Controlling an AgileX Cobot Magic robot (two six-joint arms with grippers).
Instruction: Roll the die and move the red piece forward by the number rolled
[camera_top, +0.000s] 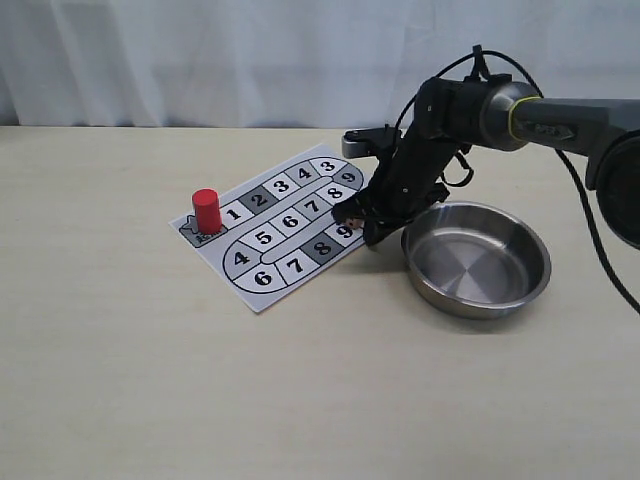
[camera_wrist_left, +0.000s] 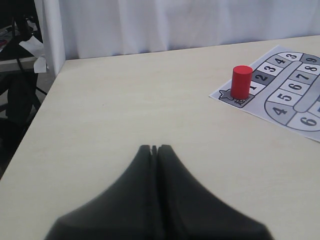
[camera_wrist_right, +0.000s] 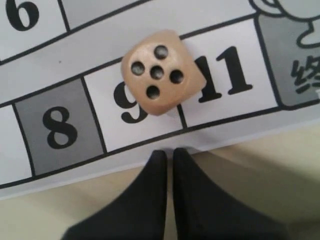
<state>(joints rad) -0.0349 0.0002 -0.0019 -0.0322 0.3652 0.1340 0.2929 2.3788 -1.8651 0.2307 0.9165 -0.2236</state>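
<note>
Die (camera_wrist_right: 161, 71) shows five pips, readable only from right wrist view.

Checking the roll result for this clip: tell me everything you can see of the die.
The die is a small light tan cube, wood by its look, with rounded corners and dark pips. It rests flat on the printed board, straddling the line between squares 9 and 11, five pips facing up. Nothing grips it: the right gripper is shut and hangs just clear of it.
</note>
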